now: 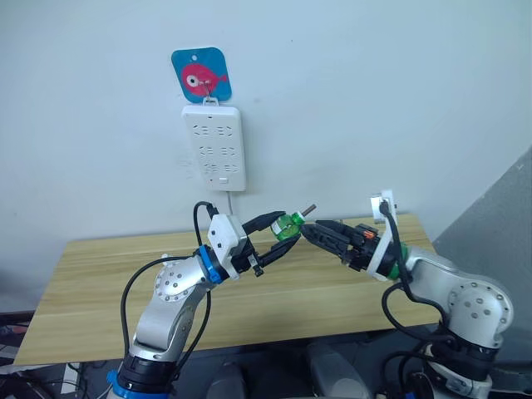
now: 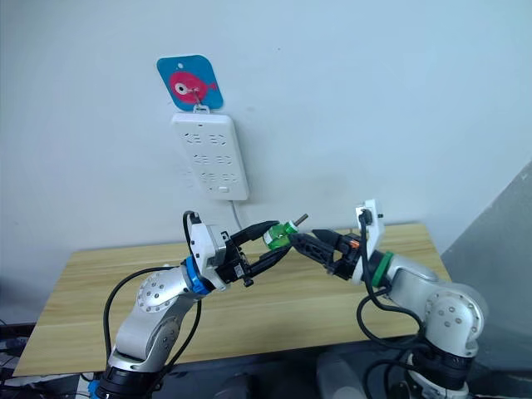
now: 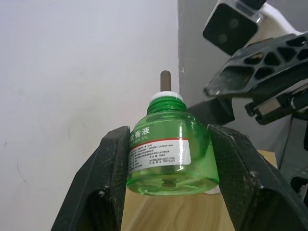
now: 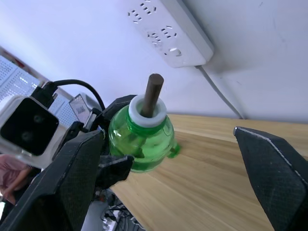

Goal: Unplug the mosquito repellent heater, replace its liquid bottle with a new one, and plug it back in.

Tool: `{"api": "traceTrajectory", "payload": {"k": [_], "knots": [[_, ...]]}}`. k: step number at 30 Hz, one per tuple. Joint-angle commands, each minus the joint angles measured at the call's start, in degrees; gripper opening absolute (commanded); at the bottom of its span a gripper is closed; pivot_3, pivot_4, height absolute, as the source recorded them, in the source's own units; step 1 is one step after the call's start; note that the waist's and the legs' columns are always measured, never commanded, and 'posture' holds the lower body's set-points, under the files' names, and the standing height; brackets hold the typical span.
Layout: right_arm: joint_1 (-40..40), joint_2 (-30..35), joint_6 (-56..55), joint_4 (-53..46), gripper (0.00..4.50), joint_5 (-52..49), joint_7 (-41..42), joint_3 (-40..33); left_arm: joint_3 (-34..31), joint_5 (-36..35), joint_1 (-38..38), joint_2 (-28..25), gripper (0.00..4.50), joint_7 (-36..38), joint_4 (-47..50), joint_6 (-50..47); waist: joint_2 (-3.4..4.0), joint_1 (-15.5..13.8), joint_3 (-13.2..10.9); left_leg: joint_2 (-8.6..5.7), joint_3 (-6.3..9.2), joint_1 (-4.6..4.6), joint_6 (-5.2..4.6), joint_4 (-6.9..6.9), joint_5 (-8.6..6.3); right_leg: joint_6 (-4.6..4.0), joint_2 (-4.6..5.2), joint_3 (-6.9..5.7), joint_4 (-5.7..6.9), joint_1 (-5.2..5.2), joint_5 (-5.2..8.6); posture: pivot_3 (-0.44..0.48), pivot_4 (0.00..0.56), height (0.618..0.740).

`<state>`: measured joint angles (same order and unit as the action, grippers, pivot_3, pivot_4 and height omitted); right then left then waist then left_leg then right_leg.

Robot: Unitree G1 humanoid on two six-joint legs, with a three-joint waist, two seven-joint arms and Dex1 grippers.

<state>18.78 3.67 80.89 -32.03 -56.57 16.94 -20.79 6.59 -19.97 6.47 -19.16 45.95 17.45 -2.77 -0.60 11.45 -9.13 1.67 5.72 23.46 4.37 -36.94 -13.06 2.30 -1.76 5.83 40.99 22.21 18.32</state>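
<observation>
My left gripper (image 1: 281, 231) is shut on a green liquid bottle (image 1: 288, 223) with a white neck and a dark wick, held above the wooden table (image 1: 100, 274). Its two fingers (image 3: 113, 178) clamp the sides of the bottle's (image 3: 168, 149) body, and the wick points toward the wall and the right arm. My right gripper (image 1: 313, 233) is open just to the right of the bottle (image 4: 142, 139), facing its wick end, with nothing between its fingers (image 4: 269, 168). The mosquito repellent heater is out of view.
A long white power strip (image 1: 214, 145) hangs on the wall from a blue fish hook plate (image 1: 201, 76), and its cable drops behind the table. The table's far edge meets the wall. A grey panel (image 1: 507, 216) stands at the right.
</observation>
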Motion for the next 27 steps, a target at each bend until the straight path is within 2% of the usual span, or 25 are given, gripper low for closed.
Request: {"api": "traceTrajectory", "payload": {"k": [1, 8, 9, 11, 18, 20, 27], "knots": [[1.59, -1.04, -2.14, 0.62, 4.50, -3.13, -1.71, 1.30, 0.72, 1.15, -0.51, -0.27, 2.20, 0.45, 1.63, 3.77, 0.00, 0.01, 0.09, 0.00, 0.00, 0.00, 0.00, -0.01, 0.00, 0.00, 0.00, 0.00, 0.00, 0.00, 0.00, -0.205, 0.082, 0.710], [2.85, -1.83, -3.76, 3.19, 4.50, -8.79, -4.91, 2.84, 0.84, 2.71, -0.82, -0.09, 2.20, -0.21, 0.40, 6.85, 0.01, -0.05, 0.37, 0.00, -0.01, 0.00, 0.00, -0.04, 0.00, 0.00, -0.01, 0.01, 0.00, -0.01, 0.00, -0.185, 0.074, 0.710], [2.88, -1.80, -4.08, 3.45, 4.33, -9.31, -5.34, 3.13, 0.85, 2.71, -0.84, -0.11, 2.20, -0.20, 0.27, 7.06, 0.01, -0.07, 0.38, 0.00, -0.01, 0.00, 0.00, -0.03, 0.00, 0.00, -0.01, 0.01, 0.00, -0.01, 0.00, -0.185, 0.074, 0.710], [2.84, -1.44, -4.79, 3.81, 3.87, -10.27, -5.99, 3.84, 0.82, 2.64, -0.89, -0.15, 2.20, -0.34, 0.06, 7.36, 0.01, -0.12, 0.45, 0.00, 0.00, 0.00, 0.00, -0.02, 0.00, 0.00, -0.01, 0.01, 0.00, 0.00, 0.00, -0.182, 0.070, 0.710], [2.54, 0.44, -7.02, 4.56, 1.32, -13.18, -7.50, 6.11, 1.02, 2.74, -1.13, -0.32, 2.20, -0.45, -0.34, 8.37, 0.00, -0.17, 0.53, 0.00, -0.01, 0.00, 0.00, -0.03, 0.00, 0.00, -0.01, 0.02, 0.00, 0.00, 0.00, -0.173, 0.066, 0.710], [2.53, 0.95, -7.55, 4.68, 0.84, -13.94, -7.86, 6.69, 1.07, 2.91, -1.28, -0.37, 2.20, -0.65, -0.26, 8.65, 0.00, -0.18, 0.54, 0.01, 0.00, 0.00, 0.00, -0.03, 0.00, 0.00, -0.02, 0.01, 0.00, 0.00, 0.00, -0.171, 0.065, 0.710], [2.40, 3.18, -9.69, 4.73, 0.85, -15.74, -8.63, 9.06, 0.78, 0.26, -1.97, -1.67, 2.20, 0.78, 0.85, 6.52, 0.01, -0.19, 0.69, 0.01, 0.00, 0.00, 0.00, -0.03, 0.00, 0.00, -0.03, 0.02, 0.00, 0.00, 0.00, -0.170, 0.065, 0.710]]}}
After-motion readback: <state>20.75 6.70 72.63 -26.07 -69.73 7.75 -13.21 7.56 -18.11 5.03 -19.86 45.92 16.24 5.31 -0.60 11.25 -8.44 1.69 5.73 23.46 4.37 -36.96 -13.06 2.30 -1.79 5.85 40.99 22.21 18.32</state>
